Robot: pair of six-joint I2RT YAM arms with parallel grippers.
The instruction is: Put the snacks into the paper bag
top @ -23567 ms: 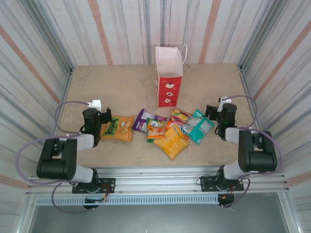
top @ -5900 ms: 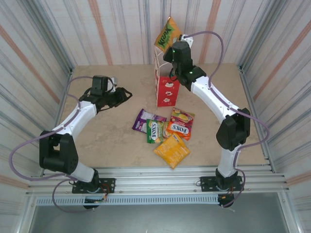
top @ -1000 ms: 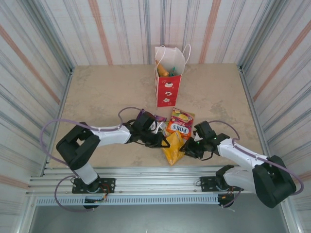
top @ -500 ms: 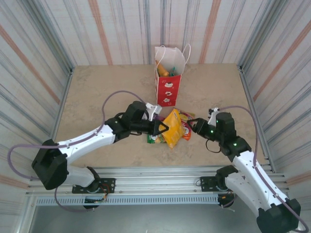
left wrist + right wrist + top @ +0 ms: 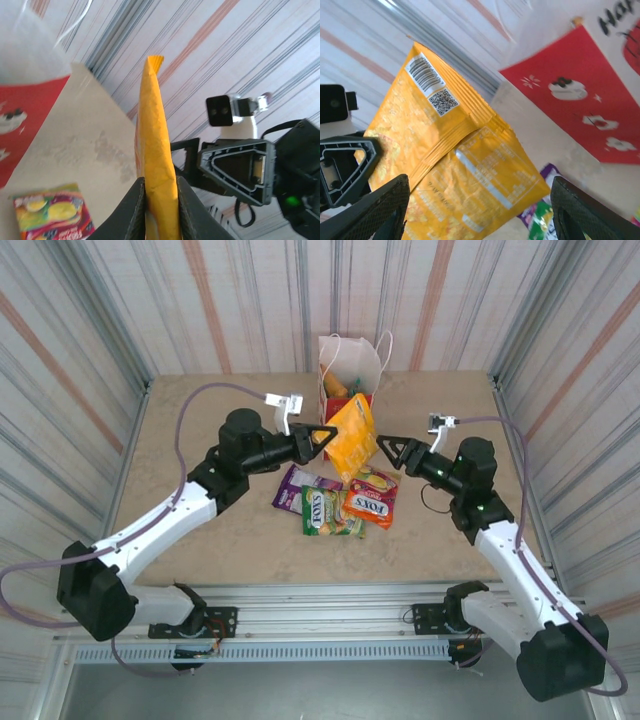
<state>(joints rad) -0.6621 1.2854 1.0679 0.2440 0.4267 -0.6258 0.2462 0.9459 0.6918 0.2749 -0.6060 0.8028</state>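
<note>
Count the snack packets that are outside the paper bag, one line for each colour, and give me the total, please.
Orange-yellow packet, held up in the air: 1
Purple packet, on the table: 1
Green and white packet, on the table: 1
Red-orange packet, on the table: 1
Total: 4

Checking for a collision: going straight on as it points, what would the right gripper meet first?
Most likely the orange-yellow glossy snack packet held by the left gripper, straight ahead of the right gripper; depth is unclear.
</note>
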